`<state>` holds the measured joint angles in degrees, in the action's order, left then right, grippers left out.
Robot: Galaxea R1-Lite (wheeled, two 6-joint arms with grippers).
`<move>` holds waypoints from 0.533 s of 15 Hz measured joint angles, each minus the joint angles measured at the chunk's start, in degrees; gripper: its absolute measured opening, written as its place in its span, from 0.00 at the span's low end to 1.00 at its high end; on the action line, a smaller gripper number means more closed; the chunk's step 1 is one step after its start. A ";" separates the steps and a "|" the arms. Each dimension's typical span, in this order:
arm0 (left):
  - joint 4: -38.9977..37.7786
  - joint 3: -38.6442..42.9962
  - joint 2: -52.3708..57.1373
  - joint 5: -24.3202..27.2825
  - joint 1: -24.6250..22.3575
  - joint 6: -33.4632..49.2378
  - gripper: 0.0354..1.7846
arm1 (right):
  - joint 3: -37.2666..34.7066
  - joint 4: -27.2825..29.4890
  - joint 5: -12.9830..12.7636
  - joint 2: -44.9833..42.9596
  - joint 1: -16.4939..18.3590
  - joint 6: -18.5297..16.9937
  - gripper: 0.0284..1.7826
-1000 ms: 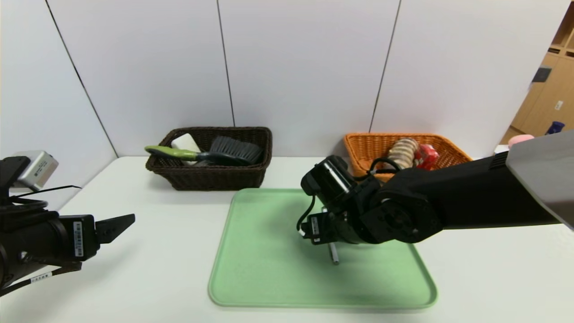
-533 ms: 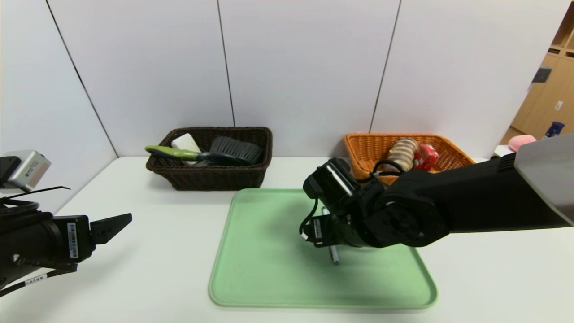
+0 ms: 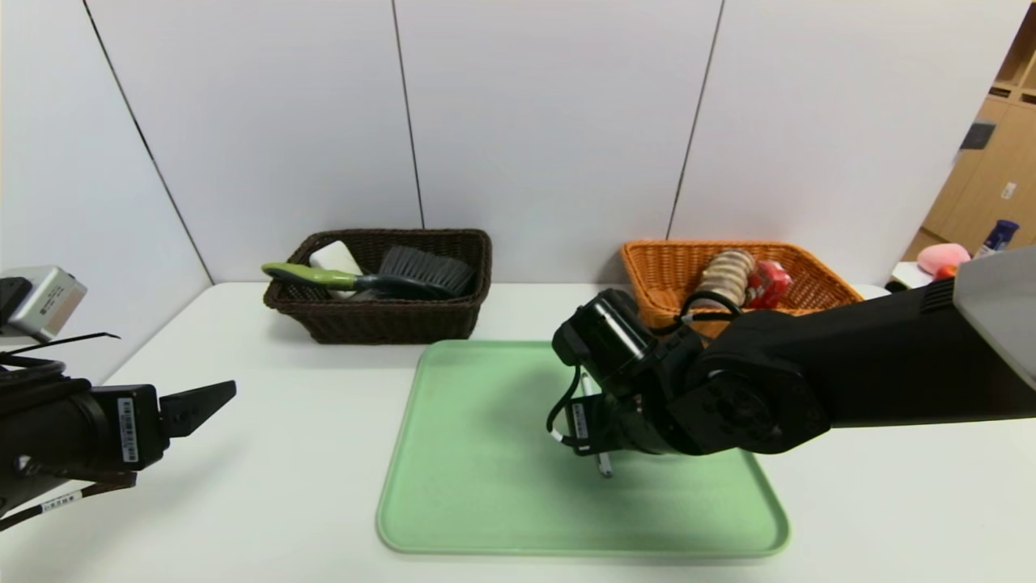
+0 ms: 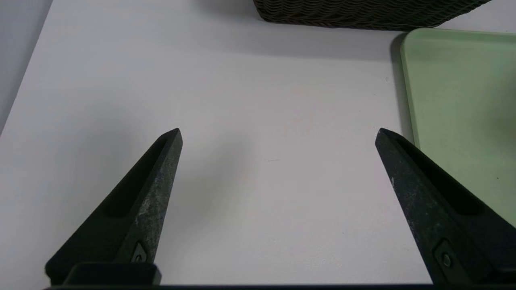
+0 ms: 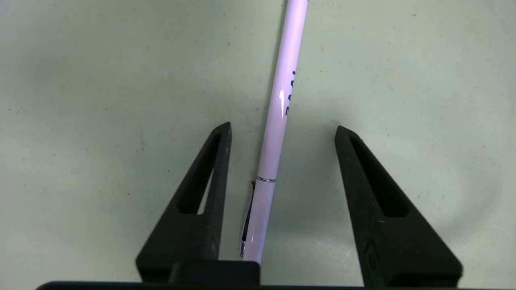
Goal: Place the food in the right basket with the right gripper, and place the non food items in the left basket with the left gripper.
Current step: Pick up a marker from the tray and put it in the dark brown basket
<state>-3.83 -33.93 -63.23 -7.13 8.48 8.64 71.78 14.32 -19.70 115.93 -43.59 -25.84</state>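
Observation:
A white pen (image 5: 278, 121) lies on the green tray (image 3: 486, 486); in the head view only its ends show from under the right wrist. My right gripper (image 5: 283, 126) is open and low over the tray, with one finger on each side of the pen and neither touching it. My left gripper (image 3: 218, 393) is open and empty above the bare table left of the tray; it also shows in the left wrist view (image 4: 278, 131). The dark brown basket (image 3: 388, 320) stands at the back left, the orange basket (image 3: 664, 267) at the back right.
The brown basket holds a green-handled brush (image 3: 421, 271) and a white block (image 3: 336, 257). The orange basket holds a roll of biscuits (image 3: 727, 271) and a red packet (image 3: 769, 282). White walls stand behind the baskets.
My right gripper has stayed low over the pen and shifted slightly right. My left arm has barely moved.

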 joint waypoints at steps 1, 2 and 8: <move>0.00 -0.06 0.00 0.00 -0.02 0.00 0.94 | -0.06 0.06 0.02 -0.20 -0.01 0.00 0.37; 0.00 -0.06 0.00 0.00 -0.02 0.00 0.94 | -0.15 0.22 0.02 -0.35 -0.10 0.05 0.11; 0.00 0.00 0.26 0.00 -0.06 -0.02 0.94 | -0.20 -0.40 0.02 -1.44 -0.30 0.02 0.01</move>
<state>-3.83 -33.93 -62.98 -7.13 8.42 8.62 71.58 13.92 -19.68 114.49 -43.90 -25.82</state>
